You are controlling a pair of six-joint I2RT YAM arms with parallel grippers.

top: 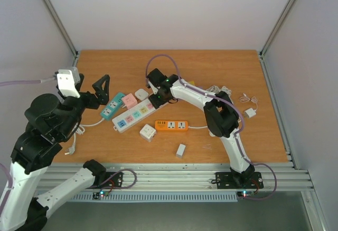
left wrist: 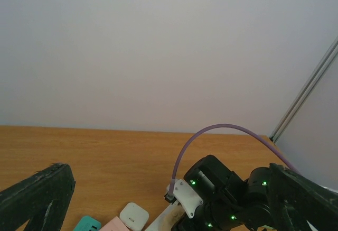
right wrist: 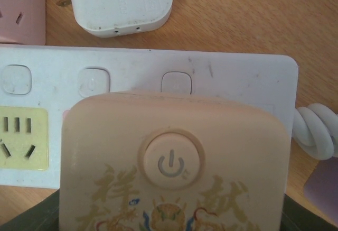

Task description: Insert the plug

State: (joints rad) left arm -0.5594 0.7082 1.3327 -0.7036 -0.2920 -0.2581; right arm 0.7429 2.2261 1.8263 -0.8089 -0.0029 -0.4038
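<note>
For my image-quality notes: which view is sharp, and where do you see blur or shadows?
Top external: even light, sharp, only soft shadows on the table. Left wrist: dark fingers slightly soft, wall bright. Right wrist: beige plug sharp, no glare, fills the lower frame.

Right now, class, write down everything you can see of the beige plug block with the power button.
The beige plug block is a rounded-cornered box that looks like matte plastic. Its face carries a round raised button with a grey power symbol, with gold Chinese characters and a small coloured emblem below it. It sits face-up over the cable end of the white power strip, covering the last socket. Its pins are hidden. Dark fingers of the right gripper flank its lower corners.
</note>
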